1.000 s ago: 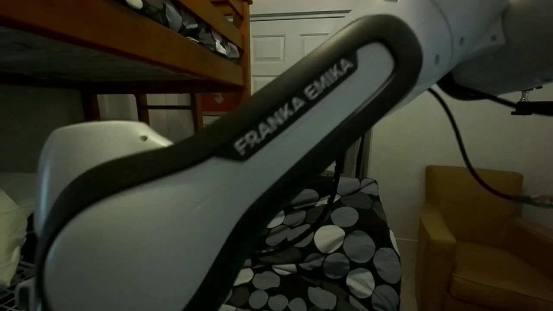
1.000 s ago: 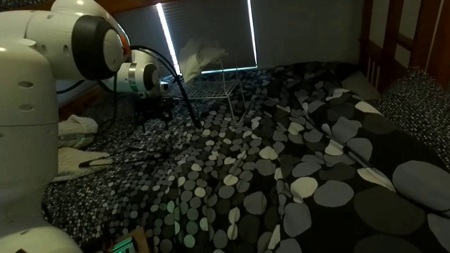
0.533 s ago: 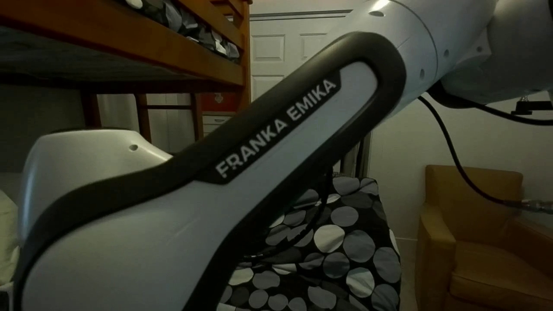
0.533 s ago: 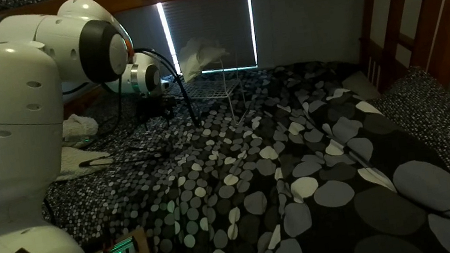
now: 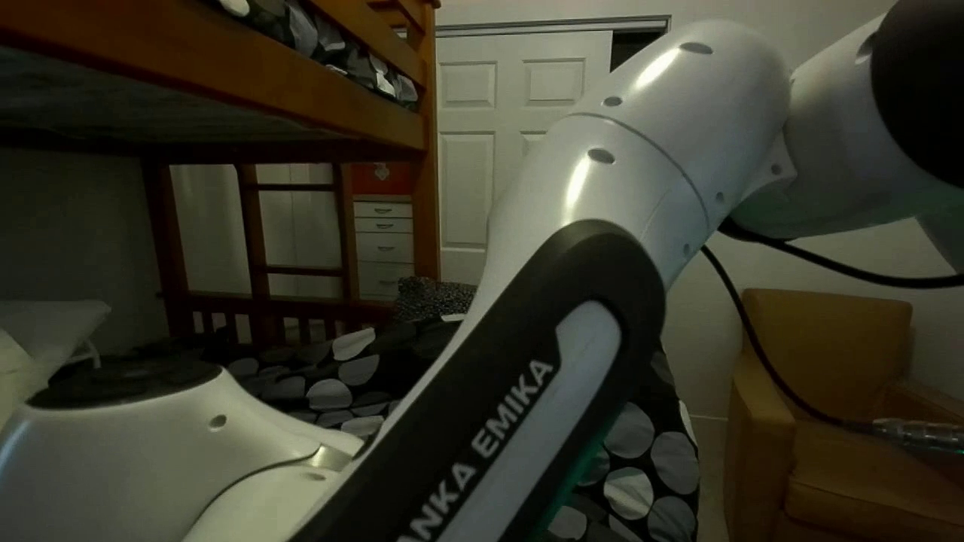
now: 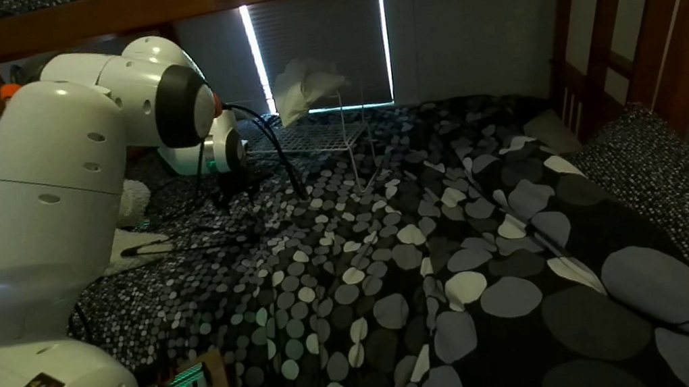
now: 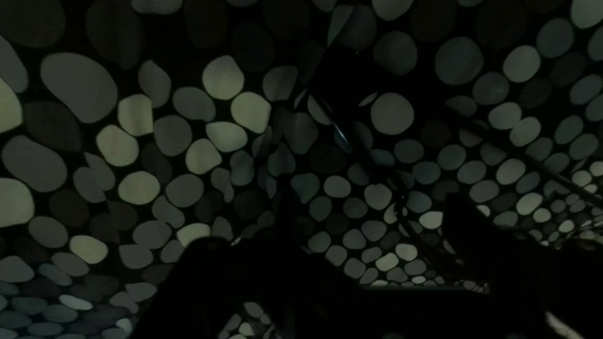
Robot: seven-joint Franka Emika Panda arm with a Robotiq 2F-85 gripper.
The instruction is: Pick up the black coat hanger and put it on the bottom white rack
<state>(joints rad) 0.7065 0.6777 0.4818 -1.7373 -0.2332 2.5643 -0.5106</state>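
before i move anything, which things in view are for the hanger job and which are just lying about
For the job:
black coat hanger, to pick up
white wire rack, its destination
gripper, open

Just around:
cream fleecy cloth
pale crumpled item, kind unclear
speckled pillow
tan armchair

In an exterior view the coat hanger (image 6: 189, 247) at nine o'clock is black, the wire rack (image 6: 317, 139) at eleven o'clock white, and the bedspread (image 6: 414, 292) at five o'clock black with grey and cream circles. The Franka arm (image 6: 51, 217) at nine is white with black trim; the armchair (image 5: 851, 459) at four o'clock, in an exterior view, is mustard-tan.
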